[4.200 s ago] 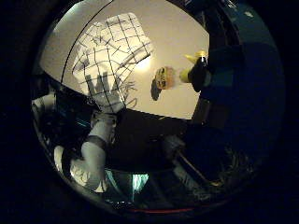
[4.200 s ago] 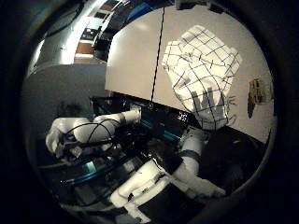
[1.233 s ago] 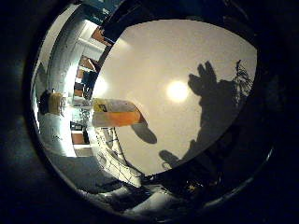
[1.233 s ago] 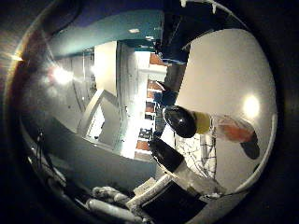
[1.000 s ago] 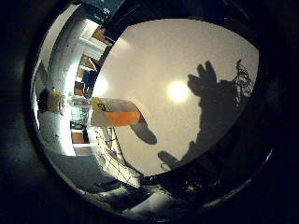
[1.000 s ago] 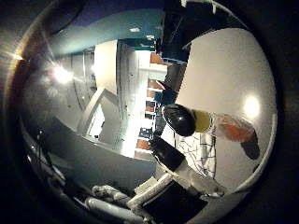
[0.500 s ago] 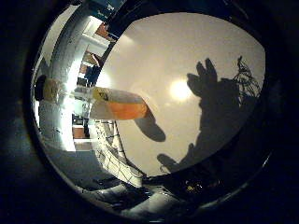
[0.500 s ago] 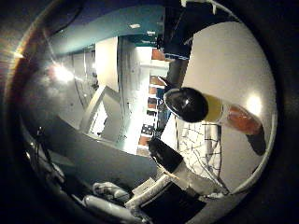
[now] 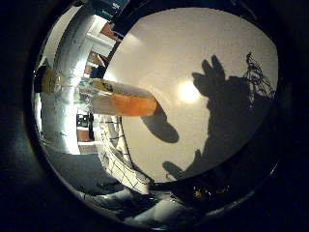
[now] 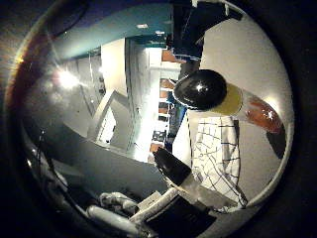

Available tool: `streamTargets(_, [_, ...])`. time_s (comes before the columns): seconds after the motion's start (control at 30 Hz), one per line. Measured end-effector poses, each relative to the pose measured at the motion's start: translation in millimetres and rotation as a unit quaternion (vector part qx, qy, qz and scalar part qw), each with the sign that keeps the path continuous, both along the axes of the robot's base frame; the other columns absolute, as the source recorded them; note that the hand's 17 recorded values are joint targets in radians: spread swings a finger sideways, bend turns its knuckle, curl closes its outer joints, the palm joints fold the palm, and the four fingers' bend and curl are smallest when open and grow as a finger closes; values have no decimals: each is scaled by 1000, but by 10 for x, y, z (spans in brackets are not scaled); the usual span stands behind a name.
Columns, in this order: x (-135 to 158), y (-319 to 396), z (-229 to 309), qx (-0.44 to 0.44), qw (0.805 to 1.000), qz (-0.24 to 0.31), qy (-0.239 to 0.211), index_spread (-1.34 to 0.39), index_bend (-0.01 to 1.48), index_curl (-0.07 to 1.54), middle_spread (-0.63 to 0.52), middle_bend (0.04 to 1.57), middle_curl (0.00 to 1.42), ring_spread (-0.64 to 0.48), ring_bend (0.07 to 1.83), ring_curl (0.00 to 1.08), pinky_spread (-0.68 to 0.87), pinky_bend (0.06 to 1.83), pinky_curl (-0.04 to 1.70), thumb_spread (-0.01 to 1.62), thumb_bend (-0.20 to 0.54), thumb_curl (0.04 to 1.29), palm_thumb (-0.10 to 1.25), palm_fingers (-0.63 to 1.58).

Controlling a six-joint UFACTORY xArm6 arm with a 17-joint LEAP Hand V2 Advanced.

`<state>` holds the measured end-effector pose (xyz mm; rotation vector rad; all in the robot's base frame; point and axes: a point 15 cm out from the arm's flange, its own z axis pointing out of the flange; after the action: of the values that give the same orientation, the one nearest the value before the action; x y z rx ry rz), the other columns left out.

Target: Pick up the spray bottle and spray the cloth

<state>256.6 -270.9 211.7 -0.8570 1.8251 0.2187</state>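
The spray bottle (image 9: 124,99) stands on the white table (image 9: 183,43). It is clear, with orange liquid, a yellow band and a black top (image 10: 201,88). The white cloth with a dark grid (image 10: 223,159) lies on the table beside the bottle, by the table's edge. It also shows in the little finger side view (image 9: 114,145).
The table's edge runs just behind the bottle and cloth. Beyond it are a lit room with shelves and furniture (image 10: 109,124) and a bright lamp (image 10: 67,77). A light spot (image 9: 188,92) lies on the table between the bottle and the shadow.
The palm has moved closer to the bottle, which now looks larger in both views. More of the cloth shows in the thumb side view. Bottle and cloth have not moved on the table.
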Motion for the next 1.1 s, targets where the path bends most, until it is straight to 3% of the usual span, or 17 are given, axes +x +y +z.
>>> streamTargets(1.1, [97,381,-379,68,997,20,11,-138,151,267,80,343,376,167,513,261,349,400,294,1019,-26,302,511,165])
